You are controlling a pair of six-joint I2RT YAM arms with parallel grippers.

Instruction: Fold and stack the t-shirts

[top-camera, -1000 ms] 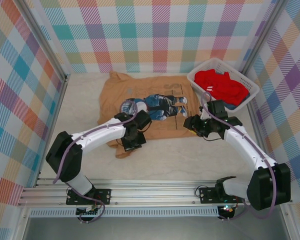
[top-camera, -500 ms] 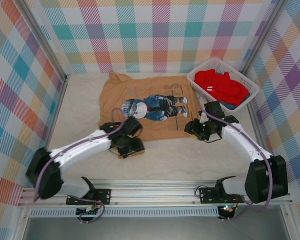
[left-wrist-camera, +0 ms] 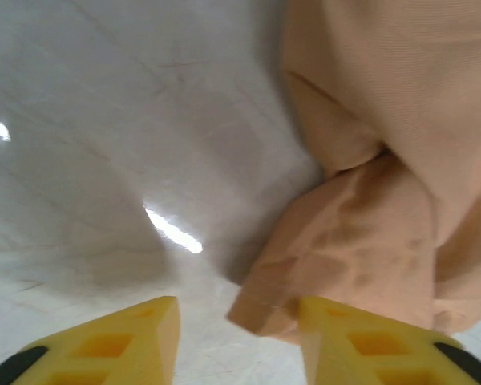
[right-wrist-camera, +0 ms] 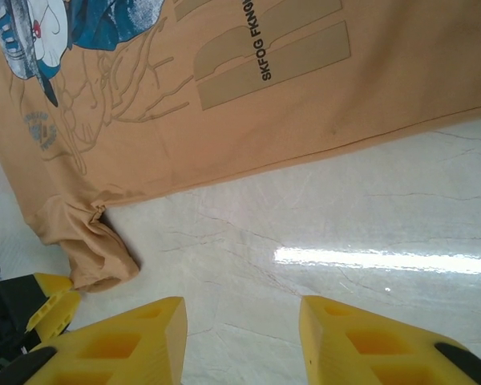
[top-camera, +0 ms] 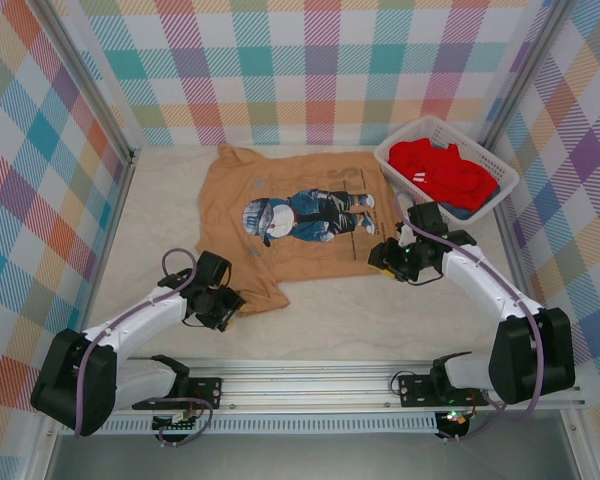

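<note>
Lying just ahead of left gripper (left-wrist-camera: 240, 337), tan-orange t-shirt (left-wrist-camera: 369, 224), sleeve bunched.

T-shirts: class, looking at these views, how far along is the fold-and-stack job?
Done: the tan-orange t-shirt lies spread print-up on the table. In hand: the left gripper, open, sits at its crumpled near sleeve; the right gripper, open, hovers over bare table beside the shirt's near edge. Left: no fold is made, and the red t-shirt is in the basket, so nothing is stacked.
</note>
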